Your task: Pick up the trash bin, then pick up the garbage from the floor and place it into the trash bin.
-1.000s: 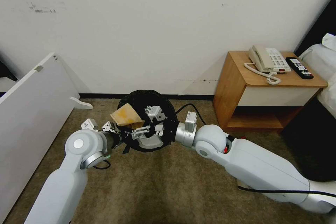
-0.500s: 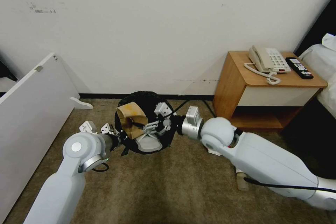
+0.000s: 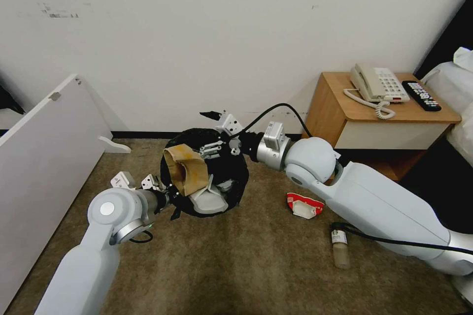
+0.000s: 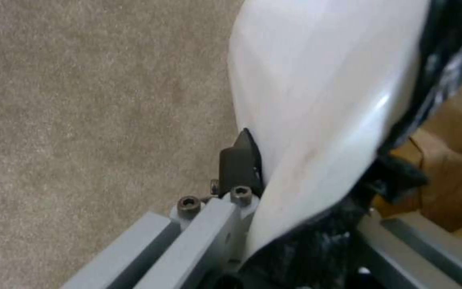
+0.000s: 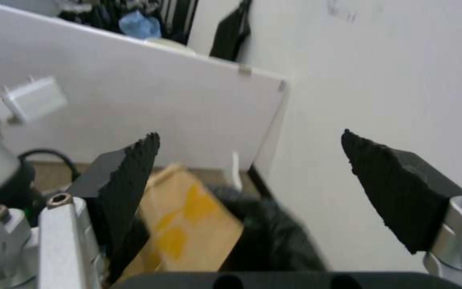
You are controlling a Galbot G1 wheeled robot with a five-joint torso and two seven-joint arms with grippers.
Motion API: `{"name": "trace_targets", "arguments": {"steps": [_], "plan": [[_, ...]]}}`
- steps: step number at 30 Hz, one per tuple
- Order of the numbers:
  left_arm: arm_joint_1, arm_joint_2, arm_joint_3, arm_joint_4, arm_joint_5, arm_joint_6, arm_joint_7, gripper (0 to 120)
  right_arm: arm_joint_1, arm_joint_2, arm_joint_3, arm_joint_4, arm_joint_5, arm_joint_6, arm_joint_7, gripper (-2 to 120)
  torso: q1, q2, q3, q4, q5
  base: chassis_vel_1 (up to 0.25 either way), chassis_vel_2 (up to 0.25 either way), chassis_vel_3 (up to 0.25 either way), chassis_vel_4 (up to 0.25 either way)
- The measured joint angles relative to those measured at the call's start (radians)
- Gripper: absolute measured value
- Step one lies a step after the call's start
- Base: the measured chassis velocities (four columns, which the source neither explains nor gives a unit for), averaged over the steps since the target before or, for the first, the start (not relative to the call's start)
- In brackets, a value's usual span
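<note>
My left gripper is shut on the near rim of the trash bin, holding it off the carpet and tilted. In the left wrist view one finger presses the bin's white wall, and the other is inside against the black bag. A brown paper bag and a white slipper lie in the bin. My right gripper hovers open above the bin's far rim, nothing between its fingers. On the floor lie a red-white packet and a small plastic bottle.
A wooden nightstand with a phone and a remote stands right of the bin. A white board leans at the left. The wall is close behind. White bedding is at the far right.
My right gripper has risen out of the bin toward the wall, leaving the brown paper bag inside. With the arm raised, the packet and bottle on the carpet have come into sight.
</note>
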Motion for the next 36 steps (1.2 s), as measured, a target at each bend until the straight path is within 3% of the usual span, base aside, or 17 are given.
{"name": "trace_targets", "arguments": {"steps": [7, 11, 15, 17, 23, 26, 28, 32, 34, 36], "plan": [[0.001, 0.001, -0.006, 0.013, 0.004, 0.001, 0.005, 0, -0.03, -0.046, 0.08, 0.06, 0.073, -0.003, 0.008, 90, 0.0, 0.0, 0.0, -0.0001, 0.0003, 0.0, 0.0, 0.0, 0.0], [-0.002, -0.001, -0.005, 0.022, 0.012, 0.001, 0.006, 0, -0.088, -0.09, 0.158, 0.104, 0.182, 0.003, 0.095, 90, 0.0, 0.0, 0.0, -0.0001, 0.0006, 0.0, 0.0, 0.0, 0.0], [0.0, -0.001, -0.003, 0.024, 0.016, 0.001, 0.007, 0, -0.141, -0.147, 0.201, 0.12, 0.204, 0.028, 0.146, 90, 0.0, 0.0, 0.0, -0.0001, 0.0009, 0.0, 0.0, 0.0, 0.0], [0.001, 0.0, 0.001, 0.027, 0.025, 0.003, 0.008, 0, -0.219, -0.212, 0.265, 0.157, 0.235, 0.044, 0.206, 90, 0.0, 0.0, 0.0, -0.0004, 0.0008, 0.0, 0.0, 0.0, 0.0], [0.01, 0.01, 0.01, 0.035, 0.063, 0.016, 0.01, 0, -0.41, -0.289, 0.411, 0.219, 0.271, 0.035, 0.33, 90, 0.0, 0.0, 0.0, -0.0002, 0.0008, 0.0, 0.0, 0.0, 0.0], [0.014, 0.013, 0.012, 0.035, 0.065, 0.017, 0.01, 0, -0.44, -0.295, 0.426, 0.227, 0.275, 0.028, 0.353, 90, 0.0, 0.0, 0.0, -0.0003, 0.0008, 0.0, 0.0, 0.0, 0.0], [0.021, 0.017, 0.015, 0.04, 0.074, 0.018, 0.009, 0, -0.533, -0.296, 0.444, 0.245, 0.282, 0.005, 0.451, 90, 0.0, 0.0, 0.0, -0.0002, 0.0006, 0.0, 0.0, 0.0, 0.0], [0.023, 0.017, 0.019, 0.043, 0.078, 0.018, 0.009, 0, -0.571, -0.275, 0.439, 0.244, 0.295, -0.025, 0.527, 90, 0.0, 0.0, 0.0, -0.0001, 0.0006, 0.0, 0.0, 0.0, 0.0], [0.029, 0.014, 0.027, 0.043, 0.082, 0.018, 0.009, 0, -0.613, -0.241, 0.417, 0.234, 0.334, -0.087, 0.652, 99, 0.0, 0.0, 0.0, -0.0001, 0.0007, 0.0, 0.0, 0.0, 0.0], [0.032, 0.014, 0.03, 0.043, 0.083, 0.018, 0.009, 0, -0.632, -0.224, 0.406, 0.224, 0.352, -0.116, 0.708, 99, 0.0, 0.0, 0.0, -0.0001, 0.0007, 0.0, 0.0, 0.0, 0.0]]}}
